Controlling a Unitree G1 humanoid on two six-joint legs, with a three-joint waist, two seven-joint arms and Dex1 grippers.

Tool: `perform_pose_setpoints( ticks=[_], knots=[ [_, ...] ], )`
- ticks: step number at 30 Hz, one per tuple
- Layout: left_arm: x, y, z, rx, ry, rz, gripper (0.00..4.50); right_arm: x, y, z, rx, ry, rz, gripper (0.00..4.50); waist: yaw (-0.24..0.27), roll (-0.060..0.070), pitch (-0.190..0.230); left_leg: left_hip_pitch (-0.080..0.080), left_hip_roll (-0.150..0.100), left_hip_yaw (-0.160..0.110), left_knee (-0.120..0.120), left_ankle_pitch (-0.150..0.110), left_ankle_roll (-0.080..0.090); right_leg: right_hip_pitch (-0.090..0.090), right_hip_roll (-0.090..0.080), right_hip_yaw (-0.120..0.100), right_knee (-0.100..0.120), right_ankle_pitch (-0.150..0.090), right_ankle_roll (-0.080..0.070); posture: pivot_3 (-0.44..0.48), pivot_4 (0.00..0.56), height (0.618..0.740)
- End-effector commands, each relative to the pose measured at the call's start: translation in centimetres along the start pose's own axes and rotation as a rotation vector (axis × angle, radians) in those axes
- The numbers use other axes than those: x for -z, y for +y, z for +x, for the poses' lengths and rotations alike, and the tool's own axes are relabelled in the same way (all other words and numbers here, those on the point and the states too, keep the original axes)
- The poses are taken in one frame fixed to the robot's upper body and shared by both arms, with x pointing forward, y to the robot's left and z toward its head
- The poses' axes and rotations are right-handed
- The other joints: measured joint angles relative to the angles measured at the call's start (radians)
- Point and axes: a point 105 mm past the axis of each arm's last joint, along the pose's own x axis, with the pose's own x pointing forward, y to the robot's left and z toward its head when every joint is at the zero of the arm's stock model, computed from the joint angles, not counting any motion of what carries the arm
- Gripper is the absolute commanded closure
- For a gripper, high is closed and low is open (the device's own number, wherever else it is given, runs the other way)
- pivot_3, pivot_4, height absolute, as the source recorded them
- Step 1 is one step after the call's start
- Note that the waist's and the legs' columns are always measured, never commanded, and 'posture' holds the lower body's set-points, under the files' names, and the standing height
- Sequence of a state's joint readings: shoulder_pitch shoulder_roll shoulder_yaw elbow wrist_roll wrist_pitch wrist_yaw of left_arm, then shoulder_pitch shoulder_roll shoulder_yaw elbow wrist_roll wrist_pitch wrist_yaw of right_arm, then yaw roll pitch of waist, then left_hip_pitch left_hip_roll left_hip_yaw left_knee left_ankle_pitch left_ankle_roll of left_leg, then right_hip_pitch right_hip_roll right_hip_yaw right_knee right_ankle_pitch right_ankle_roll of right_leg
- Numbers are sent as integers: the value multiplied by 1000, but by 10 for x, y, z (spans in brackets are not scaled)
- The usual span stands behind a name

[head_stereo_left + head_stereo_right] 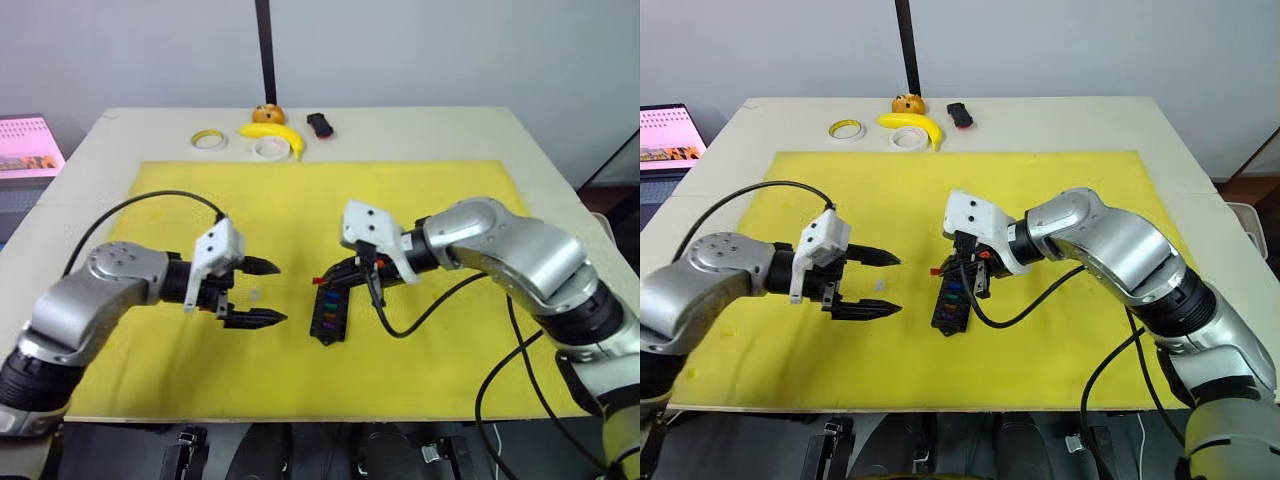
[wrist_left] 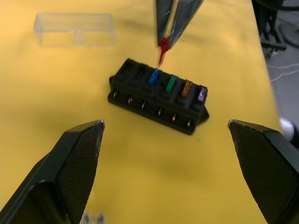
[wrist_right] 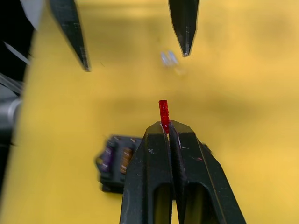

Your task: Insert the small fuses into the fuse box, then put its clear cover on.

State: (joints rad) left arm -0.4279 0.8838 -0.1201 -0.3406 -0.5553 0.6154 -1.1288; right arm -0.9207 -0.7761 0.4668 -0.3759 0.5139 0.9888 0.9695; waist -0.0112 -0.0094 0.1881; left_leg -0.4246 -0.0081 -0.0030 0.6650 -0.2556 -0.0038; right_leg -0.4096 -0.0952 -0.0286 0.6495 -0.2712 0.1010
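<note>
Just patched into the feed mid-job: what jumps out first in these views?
The right gripper, shut on the red fuse, hovers just above the fuse box mid-mat, where four coloured fuses already sit. The left gripper waits open beside it, and the clear cover lies apart on the yellow mat.

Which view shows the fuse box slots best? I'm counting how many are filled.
The left wrist view: the fuse box shows four seated fuses and two empty slots. Both eye views show it small, partly behind the right gripper; the right wrist view catches one end.
</note>
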Motion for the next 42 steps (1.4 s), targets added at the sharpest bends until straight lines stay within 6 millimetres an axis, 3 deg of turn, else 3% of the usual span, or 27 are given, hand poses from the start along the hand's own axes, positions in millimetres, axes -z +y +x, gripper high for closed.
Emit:
perform_pose_setpoints(
  ticks=[1,22,36,42],
  knots=[
    [3,0,6,7,21,90,51,-3,-4,-5,27,9,-50,4500,-1,0,0,0,0,0,0,0,0,0,0,0,0,0,0,0,150,740],
    [10,4,22,45,27,133,51,23,-13,-2,52,106,-27,4500,-1,0,0,0,0,0,0,0,0,0,1,0,1,0,0,0,150,740],
    [12,4,24,39,30,129,51,15,-9,1,22,75,-29,4500,-1,0,0,0,0,0,1,0,0,0,1,0,1,0,0,0,150,740],
    [13,4,24,39,34,130,51,23,-11,4,32,98,-25,4500,-1,0,0,0,0,0,1,0,0,0,1,0,1,0,0,0,150,740]
  ],
)
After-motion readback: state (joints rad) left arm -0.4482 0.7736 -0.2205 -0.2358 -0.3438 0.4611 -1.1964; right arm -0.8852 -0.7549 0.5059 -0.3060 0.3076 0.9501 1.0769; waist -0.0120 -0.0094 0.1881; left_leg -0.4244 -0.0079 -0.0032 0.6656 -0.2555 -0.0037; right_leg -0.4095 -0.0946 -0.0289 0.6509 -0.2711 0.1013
